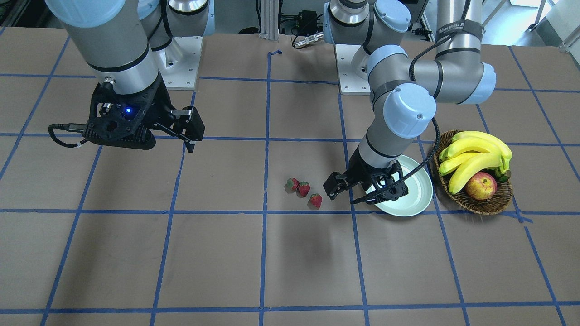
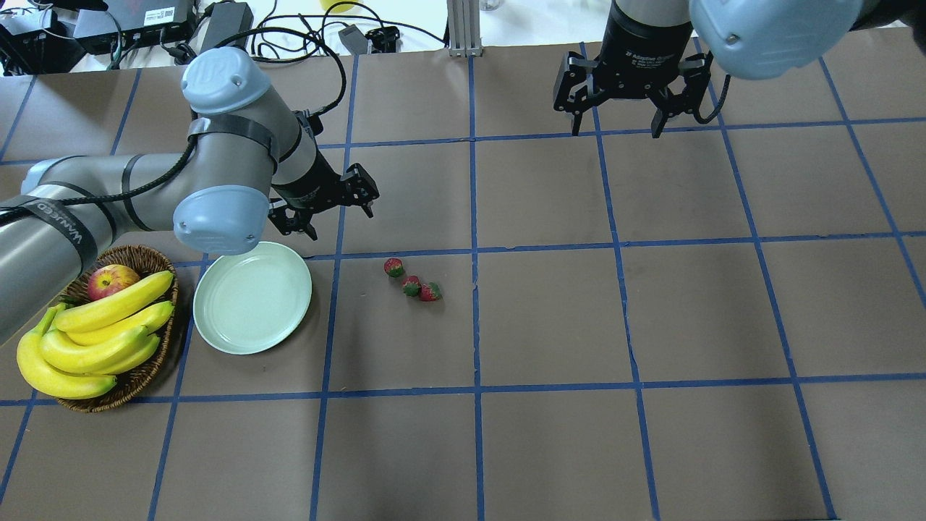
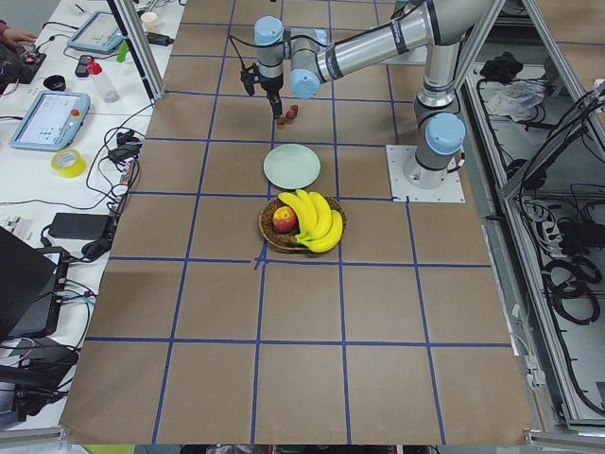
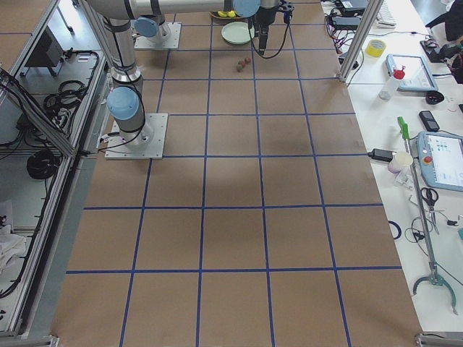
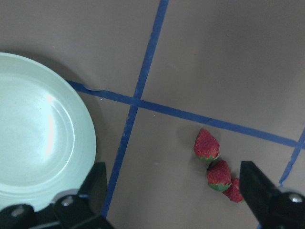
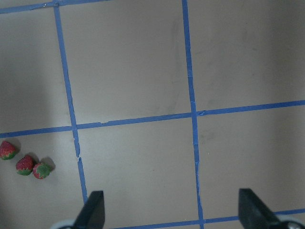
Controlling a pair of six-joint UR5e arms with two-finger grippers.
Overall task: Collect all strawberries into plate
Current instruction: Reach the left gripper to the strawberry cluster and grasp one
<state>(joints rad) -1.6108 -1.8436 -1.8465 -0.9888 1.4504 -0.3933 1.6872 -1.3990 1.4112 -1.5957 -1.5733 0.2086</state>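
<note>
Plate [image 2: 252, 297] empty, beside fruit basket [image 2: 142, 252]. Three strawberries [image 2: 411, 286] in a tight row on table [image 2: 579, 325], near plate but apart from it; none collected yet. Left gripper [image 2: 340, 221] hovers just beyond plate, fingers apart, empty, prob. lining up on nearest berry. Right gripper [image 2: 616, 130] far back, fingers apart, empty, clear of the work.

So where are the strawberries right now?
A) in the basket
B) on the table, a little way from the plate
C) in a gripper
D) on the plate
B: all three strawberries lie on the brown table, apart from the plate.
</note>
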